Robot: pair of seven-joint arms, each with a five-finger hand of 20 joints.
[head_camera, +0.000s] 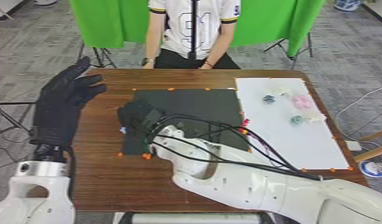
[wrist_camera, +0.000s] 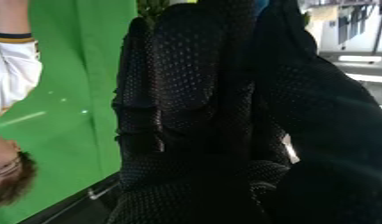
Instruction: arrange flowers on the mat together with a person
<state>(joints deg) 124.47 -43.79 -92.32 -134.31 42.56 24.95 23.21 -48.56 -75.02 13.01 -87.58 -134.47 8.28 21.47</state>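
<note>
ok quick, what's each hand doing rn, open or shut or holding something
left hand: open, nothing in it
right hand: over the dark mat, can't tell if it's open, shut or holding anything

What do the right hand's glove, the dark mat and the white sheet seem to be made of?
The right hand wears what looks like matt black knitted fabric, dotted with a fine, regular mesh. The dark mat shows an even, dull surface: felt, card or thin foam, I can't say which. The white sheet looks like paper or thin board, plain and straight-edged.
</note>
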